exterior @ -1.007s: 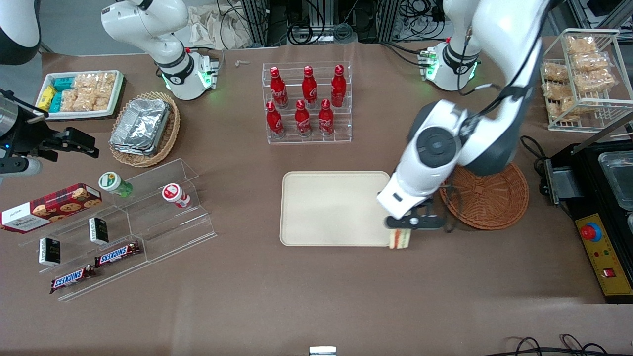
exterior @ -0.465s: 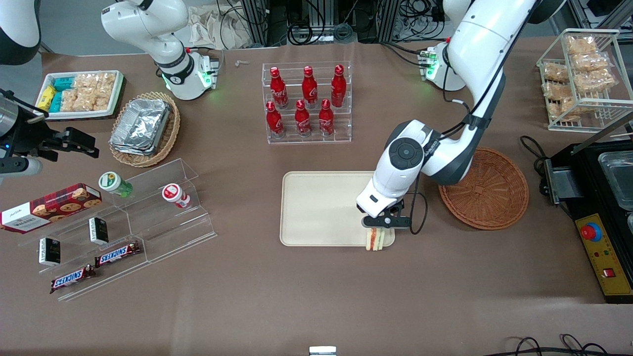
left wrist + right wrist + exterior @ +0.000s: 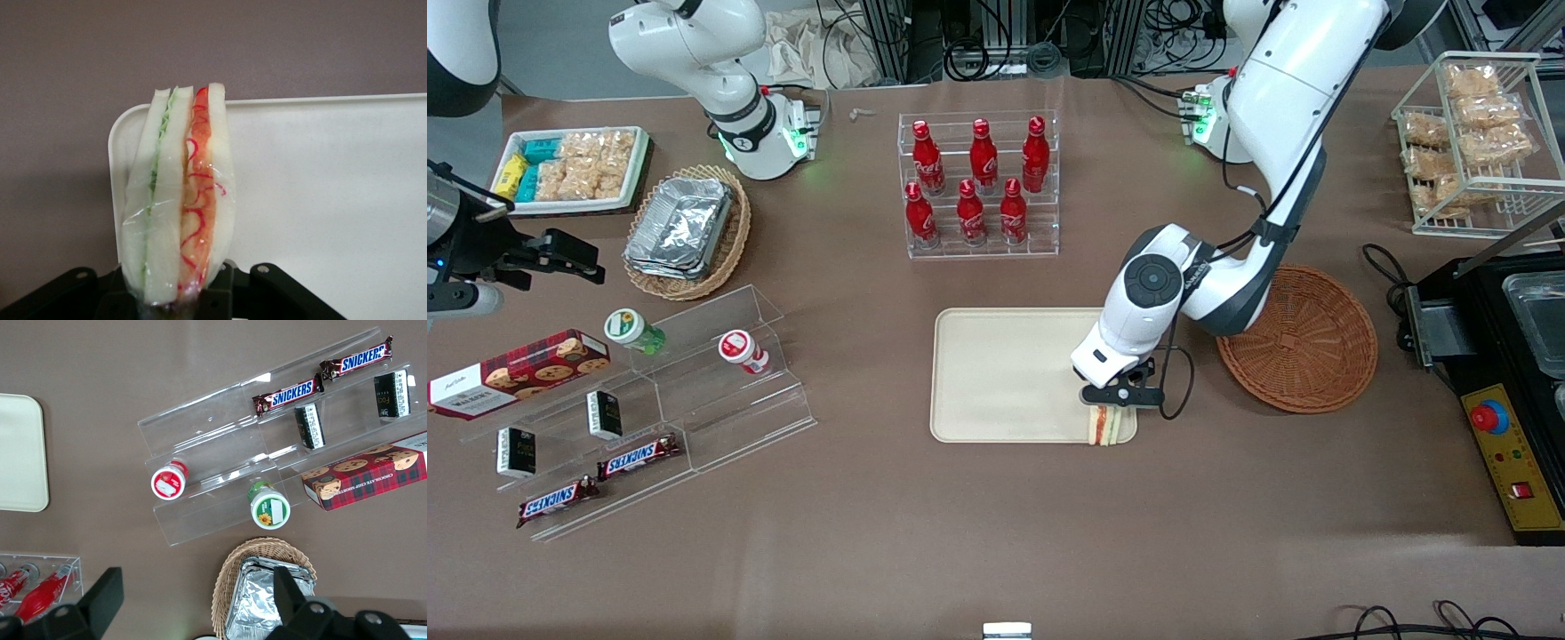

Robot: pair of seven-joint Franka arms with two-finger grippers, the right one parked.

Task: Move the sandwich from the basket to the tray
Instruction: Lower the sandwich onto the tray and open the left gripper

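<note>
My fingers (image 3: 1112,411) are clamped on the sandwich (image 3: 1104,428), holding it over the tray's (image 3: 1005,373) corner nearest the front camera on the basket's side.

In the front view I hang the sandwich just under my wrist, its cut edge with the red and green stripes facing the camera, right at the tray's rim where it rounds off. From my wrist camera the sandwich (image 3: 179,213) stands upright between my fingers (image 3: 220,293), wrapped in clear film, with the rounded corner of the tray (image 3: 320,187) and the brown counter (image 3: 60,100) showing past it. I cannot tell whether its lower edge touches the tray. The basket (image 3: 1303,342) sits on the counter (image 3: 996,533) just beside the tray, toward my arm's end, with nothing in it.
</note>
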